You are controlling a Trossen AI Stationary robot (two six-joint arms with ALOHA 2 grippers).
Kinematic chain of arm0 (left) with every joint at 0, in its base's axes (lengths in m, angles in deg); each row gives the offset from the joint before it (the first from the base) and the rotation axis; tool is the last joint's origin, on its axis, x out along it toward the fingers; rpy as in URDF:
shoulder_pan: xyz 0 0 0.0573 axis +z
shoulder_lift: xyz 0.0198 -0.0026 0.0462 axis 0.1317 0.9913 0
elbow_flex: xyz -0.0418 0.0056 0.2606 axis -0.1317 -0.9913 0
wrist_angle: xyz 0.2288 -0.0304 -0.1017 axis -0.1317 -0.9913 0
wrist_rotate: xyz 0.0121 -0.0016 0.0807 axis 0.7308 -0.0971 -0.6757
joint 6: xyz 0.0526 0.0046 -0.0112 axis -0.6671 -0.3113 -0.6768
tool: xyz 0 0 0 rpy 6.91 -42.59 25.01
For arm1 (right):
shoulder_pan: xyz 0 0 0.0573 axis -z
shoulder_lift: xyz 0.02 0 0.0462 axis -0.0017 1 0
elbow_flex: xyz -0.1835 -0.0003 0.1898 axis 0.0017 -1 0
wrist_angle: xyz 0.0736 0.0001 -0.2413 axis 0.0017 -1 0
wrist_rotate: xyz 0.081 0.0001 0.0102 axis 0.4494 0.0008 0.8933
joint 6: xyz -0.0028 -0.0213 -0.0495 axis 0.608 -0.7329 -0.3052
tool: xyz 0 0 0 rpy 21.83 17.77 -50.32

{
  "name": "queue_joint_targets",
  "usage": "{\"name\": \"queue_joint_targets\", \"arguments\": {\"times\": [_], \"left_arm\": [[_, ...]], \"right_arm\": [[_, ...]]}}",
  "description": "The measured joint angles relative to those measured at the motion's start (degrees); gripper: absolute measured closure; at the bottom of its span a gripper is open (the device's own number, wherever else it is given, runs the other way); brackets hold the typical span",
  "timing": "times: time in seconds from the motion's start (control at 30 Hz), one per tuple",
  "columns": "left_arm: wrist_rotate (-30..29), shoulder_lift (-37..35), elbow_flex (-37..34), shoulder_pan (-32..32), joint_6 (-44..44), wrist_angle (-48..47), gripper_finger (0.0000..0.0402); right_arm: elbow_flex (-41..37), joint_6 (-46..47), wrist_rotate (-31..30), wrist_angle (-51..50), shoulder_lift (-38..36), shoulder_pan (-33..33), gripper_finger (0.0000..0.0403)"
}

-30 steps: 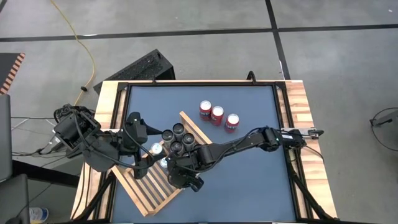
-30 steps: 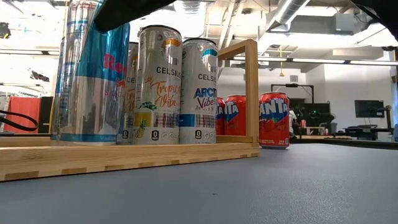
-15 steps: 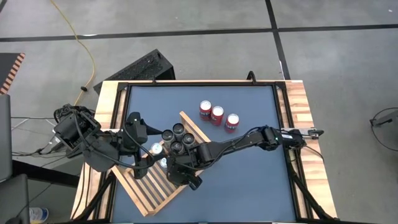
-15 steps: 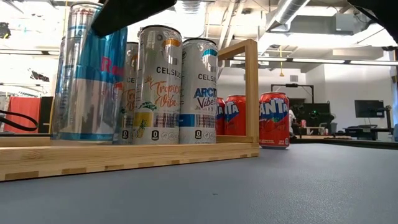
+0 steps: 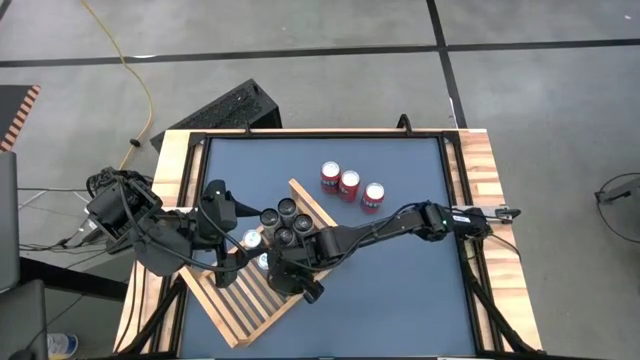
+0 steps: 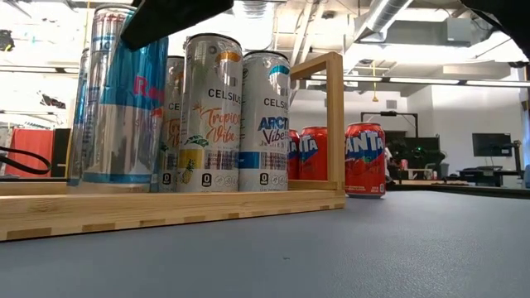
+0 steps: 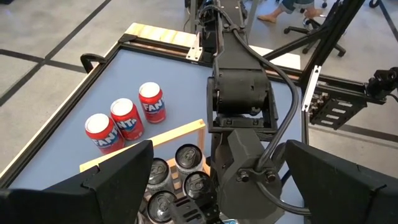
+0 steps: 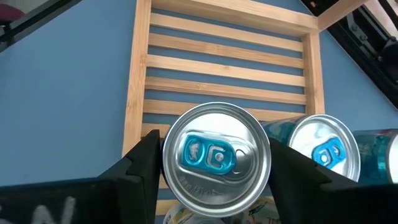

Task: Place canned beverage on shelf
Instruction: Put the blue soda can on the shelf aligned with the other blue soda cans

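Jaws of the right gripper flank the blue-tabbed can on both sides, spread apart, seemingly letting go rather than squeezing. This can stands upright on the shelf, just beside a second blue-topped can and near the four dark-topped cans. Judged stiff-walled, smooth and slippery; grasp best taken across the mid-body. Left gripper waits released at the shelf's far side. Bare slats lie open beyond the can; the raised frame hems the edges. Three red cans stand close together on the bench.
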State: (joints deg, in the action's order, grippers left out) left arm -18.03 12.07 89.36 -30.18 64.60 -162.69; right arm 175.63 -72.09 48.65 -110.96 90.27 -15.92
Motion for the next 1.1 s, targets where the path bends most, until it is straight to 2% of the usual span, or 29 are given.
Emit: {"name": "queue_joint_targets", "arguments": {"times": [0.3, 0.67, 0.87, 1.1], "left_arm": [[0.0, 0.0, 0.0, 0.0, 0.0, 0.0, 0.0049], [0.0, 0.0, 0.0, 0.0, 0.0, 0.0, 0.0049], [0.0, 0.0, 0.0, 0.0, 0.0, 0.0, 0.0049], [0.0, 0.0, 0.0, 0.0, 0.0, 0.0, 0.0049]], "right_arm": [[0.0, 1.6, 0.0, 0.1, 0.0, 0.4, 0.016], [0.0, 3.2, -0.2, 0.1, 0.0, 0.3, 0.0158], [0.0, 5.0, -3.7, 0.0, 0.0, 0.0, 0.0158], [0.0, 7.7, -4.4, 0.2, 0.0, -0.1, 0.0158]]}}
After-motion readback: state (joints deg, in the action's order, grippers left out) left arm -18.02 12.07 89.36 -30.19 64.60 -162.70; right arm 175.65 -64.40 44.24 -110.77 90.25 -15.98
